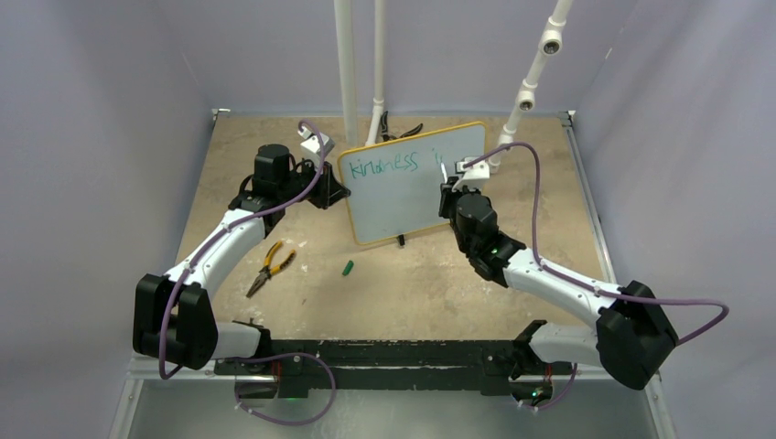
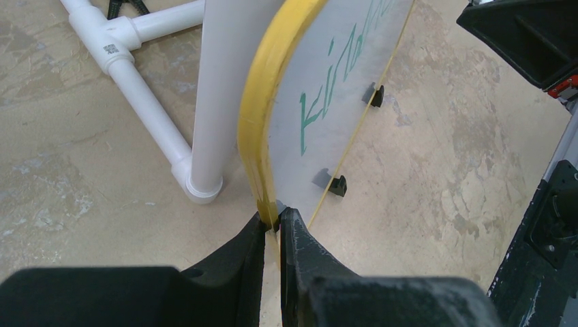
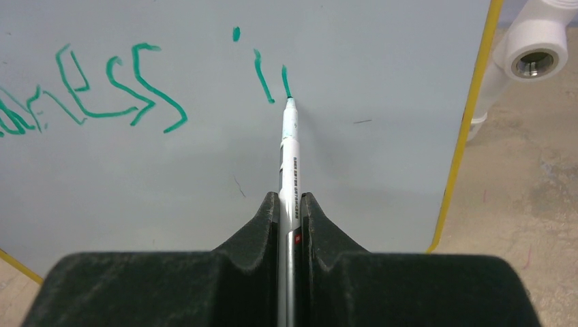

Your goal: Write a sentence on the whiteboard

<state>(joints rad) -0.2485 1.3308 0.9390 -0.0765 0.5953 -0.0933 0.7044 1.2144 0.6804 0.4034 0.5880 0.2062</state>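
Observation:
The whiteboard [image 1: 416,197] with a yellow-orange frame stands upright mid-table. The sentence [image 1: 388,165] in teal reads "kindness", followed by a dotted stroke and a second short stroke [image 3: 261,75]. My left gripper [image 2: 274,225] is shut on the whiteboard's yellow left edge [image 2: 262,122]. My right gripper [image 3: 291,204] is shut on a white marker pen [image 3: 290,157], its teal tip touching the board at the foot of the last stroke. In the top view my right gripper [image 1: 450,194] is at the board's right part.
White PVC pipes [image 1: 348,69] stand behind the board, one right beside its left edge [image 2: 218,102]. Yellow-and-black-handled pliers [image 1: 268,265] and a small green cap [image 1: 348,268] lie on the table in front. A second pair of pliers [image 1: 400,131] lies behind the board.

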